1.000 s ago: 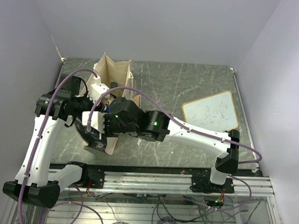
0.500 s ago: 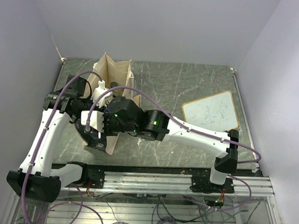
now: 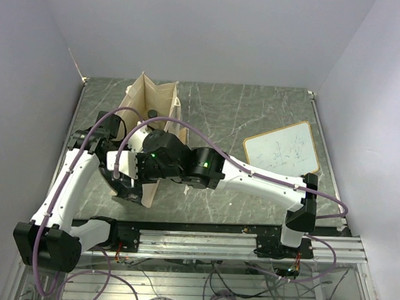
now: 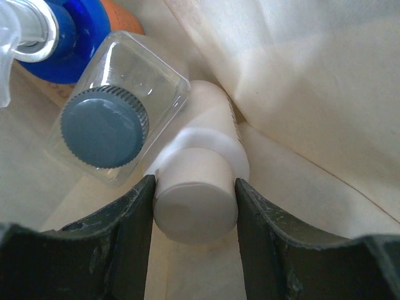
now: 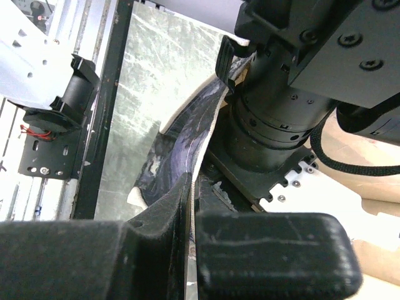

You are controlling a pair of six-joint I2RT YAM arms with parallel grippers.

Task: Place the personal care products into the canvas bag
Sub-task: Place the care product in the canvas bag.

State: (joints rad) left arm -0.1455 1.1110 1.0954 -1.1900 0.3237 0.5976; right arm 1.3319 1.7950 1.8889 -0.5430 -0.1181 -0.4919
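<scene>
Inside the canvas bag (image 3: 152,98), the left gripper (image 4: 194,190) has its fingers (image 4: 134,237) set against both sides of the white-capped bottle (image 4: 209,128), pinching it at the cap. That bottle lies low in the bag. Its body touches a clear bottle (image 4: 119,119) with a dark cap, and a blue-and-orange bottle (image 4: 69,37) sits just beyond. The right gripper (image 5: 190,219) has its fingers pressed together on a fold of the bag's printed cloth at the near rim, apparently holding the mouth open.

Risks, as judged:
1. The hold is on a smooth round cap only. The bottle could pivot or slip before it is set down, though it would fall within the bag.
2. Cloth crowds the left fingers on one side. If the arm lifts out before they spread fully, the bottle may come up with it, or a finger may snag the lining and drag the bag.
3. If the right gripper lets go or tugs too soon, the soft wall may fold onto the left wrist or tip the bag.
4. Both arms meet closely at the bag mouth, so contact between them is possible.

Surface and room: the table (image 3: 241,118) is flat, dark green and marbled. The bag stands toward its far left. A wood-framed whiteboard (image 3: 281,152) lies flat well apart to the right. Plain pale walls (image 3: 212,31) enclose the space, and a metal rail (image 3: 249,244) at the near edge carries the arm bases.
</scene>
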